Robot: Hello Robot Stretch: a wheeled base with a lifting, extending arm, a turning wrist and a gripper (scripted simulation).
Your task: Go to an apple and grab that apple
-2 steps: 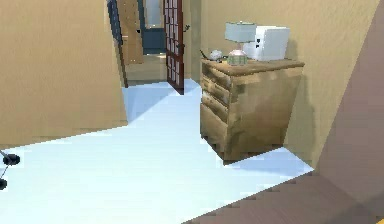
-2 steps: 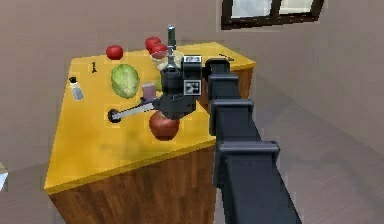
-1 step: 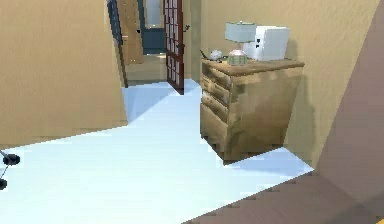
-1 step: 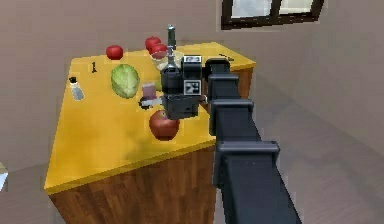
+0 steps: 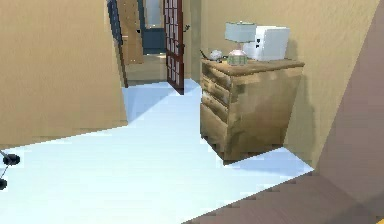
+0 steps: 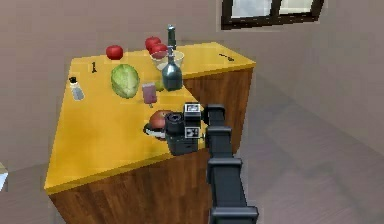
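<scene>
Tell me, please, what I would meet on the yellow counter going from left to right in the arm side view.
White shaker → green leafy head → pinkish cup → glass bottle → small dark item.

My end effector (image 6: 170,131) hangs at the near edge of the yellow-topped counter (image 6: 90,150), with a reddish round thing (image 6: 156,121) right at it. Beyond stand a cup (image 6: 149,93), a bottle (image 6: 172,74) and a green lettuce (image 6: 125,80). Farther out lie red fruits (image 6: 115,52).
</scene>
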